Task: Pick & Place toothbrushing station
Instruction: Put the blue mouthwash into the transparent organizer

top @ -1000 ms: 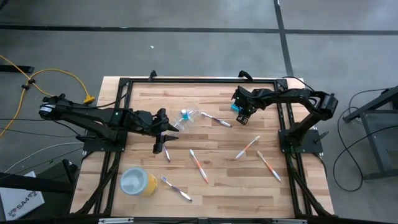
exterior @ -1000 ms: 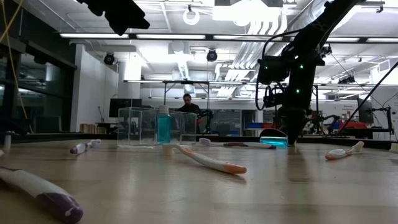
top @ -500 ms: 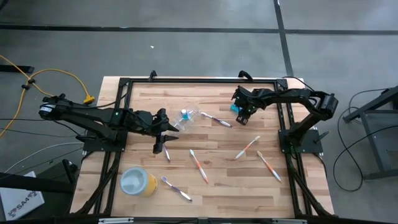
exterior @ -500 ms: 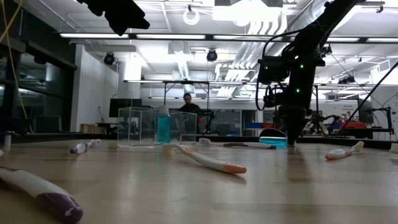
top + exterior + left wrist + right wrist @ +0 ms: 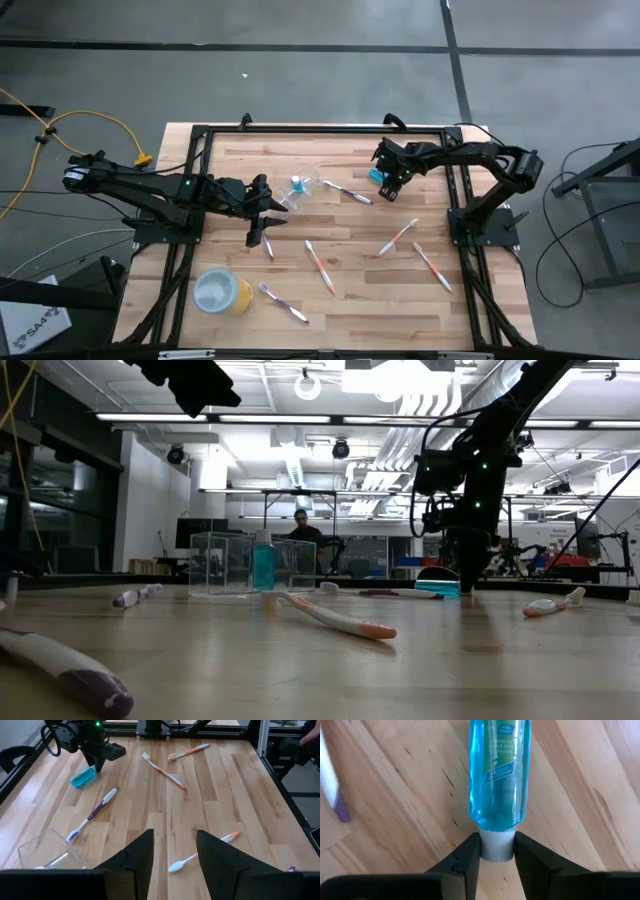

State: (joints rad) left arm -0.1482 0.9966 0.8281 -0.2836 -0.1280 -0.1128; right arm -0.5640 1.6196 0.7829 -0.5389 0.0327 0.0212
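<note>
My right gripper (image 5: 388, 180) points down at the table's far right, part open around a blue tube (image 5: 496, 775) that lies flat on the wood (image 5: 377, 172). A clear cup (image 5: 305, 190) stands mid-table with a second blue tube (image 5: 263, 565) in it. Several toothbrushes lie loose: a purple one (image 5: 346, 191) beside the cup, orange ones (image 5: 320, 266) (image 5: 398, 237) (image 5: 430, 266) and a purple one (image 5: 284, 303) nearer the front. My left gripper (image 5: 262, 218) hangs open and empty left of the cup. My right gripper has the tube's grey-white cap (image 5: 497, 845) between its two fingers, one on each side. The fingers (image 5: 468, 575) come from above, pointing down, in line with the tube's length. The tube lies flat on the table.
A yellow cup (image 5: 222, 292) with a pale top stands at the near left. A black frame (image 5: 320, 130) runs round the table's edges. A purple toothbrush lies between the clear cup and the right gripper. A person (image 5: 303, 530) shows far off in the room behind.
</note>
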